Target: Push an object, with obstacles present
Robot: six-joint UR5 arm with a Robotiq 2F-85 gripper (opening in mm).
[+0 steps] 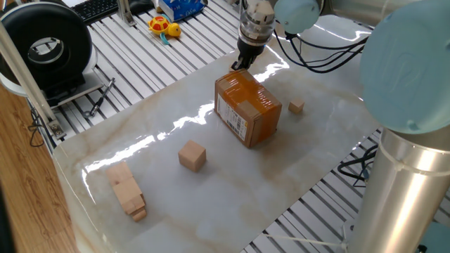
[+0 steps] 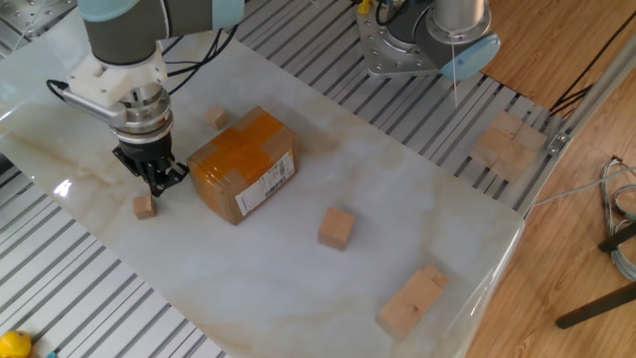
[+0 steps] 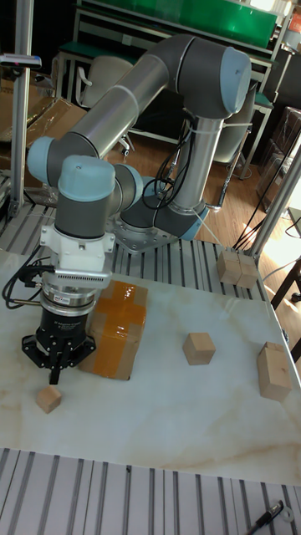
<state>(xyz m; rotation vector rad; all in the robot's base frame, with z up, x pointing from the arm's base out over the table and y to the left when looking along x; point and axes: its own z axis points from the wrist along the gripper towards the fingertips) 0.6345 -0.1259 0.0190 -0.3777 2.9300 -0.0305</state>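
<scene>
Tiny cube (image 2: 145, 206) near closed gripper (image 2: 154, 186); cardboard box (image 2: 242, 164) beside; larger cube (image 2: 336, 227) well apart.

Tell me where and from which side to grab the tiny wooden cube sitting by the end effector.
Grip the tiny cube across two opposite side faces, coming straight down from above. It rests flat on the table with bare surface all around it, apart from the cardboard box. The end effector already hangs just beside it, so likely only a short sideways shift is needed before lowering.
</scene>
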